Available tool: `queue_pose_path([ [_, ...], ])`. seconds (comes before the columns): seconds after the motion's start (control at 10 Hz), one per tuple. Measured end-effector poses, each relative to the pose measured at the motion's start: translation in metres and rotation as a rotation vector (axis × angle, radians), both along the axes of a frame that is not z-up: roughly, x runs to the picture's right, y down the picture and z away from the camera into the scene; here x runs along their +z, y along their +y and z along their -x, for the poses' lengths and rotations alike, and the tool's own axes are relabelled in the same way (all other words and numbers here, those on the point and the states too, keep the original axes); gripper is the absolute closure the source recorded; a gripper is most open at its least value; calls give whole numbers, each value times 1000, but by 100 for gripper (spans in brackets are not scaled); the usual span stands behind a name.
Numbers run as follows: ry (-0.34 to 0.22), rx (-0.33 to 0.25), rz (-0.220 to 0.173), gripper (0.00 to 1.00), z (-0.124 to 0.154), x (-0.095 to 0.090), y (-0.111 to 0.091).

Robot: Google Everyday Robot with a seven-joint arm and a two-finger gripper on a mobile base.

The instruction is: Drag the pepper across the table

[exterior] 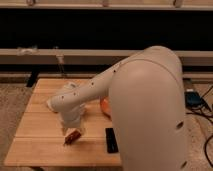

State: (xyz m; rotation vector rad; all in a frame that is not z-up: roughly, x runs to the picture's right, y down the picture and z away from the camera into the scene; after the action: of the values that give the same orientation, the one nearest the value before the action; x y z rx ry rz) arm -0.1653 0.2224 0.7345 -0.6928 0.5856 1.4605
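The pepper (pixel 71 137), small, dark red-brown and glossy, lies near the front left of the light wooden table (pixel 35 145). My gripper (pixel 73 131) has come down but is still above it, at the end of the white arm that reaches in from the right. Its jaws stand open, above the pepper's upper end, which they partly hide. Most of the pepper shows clearly.
A black rectangular block (pixel 111 140) lies on the table just right of the pepper. An orange plate (pixel 103 106) peeks out from behind the arm. The bulky arm hides the table's right half. Cables and a box (pixel 194 99) lie on the floor at right.
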Motion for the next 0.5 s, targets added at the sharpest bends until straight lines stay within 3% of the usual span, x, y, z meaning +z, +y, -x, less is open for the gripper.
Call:
queue_pose_path([
  [0.5, 33, 39, 20, 35, -8, 23, -1],
])
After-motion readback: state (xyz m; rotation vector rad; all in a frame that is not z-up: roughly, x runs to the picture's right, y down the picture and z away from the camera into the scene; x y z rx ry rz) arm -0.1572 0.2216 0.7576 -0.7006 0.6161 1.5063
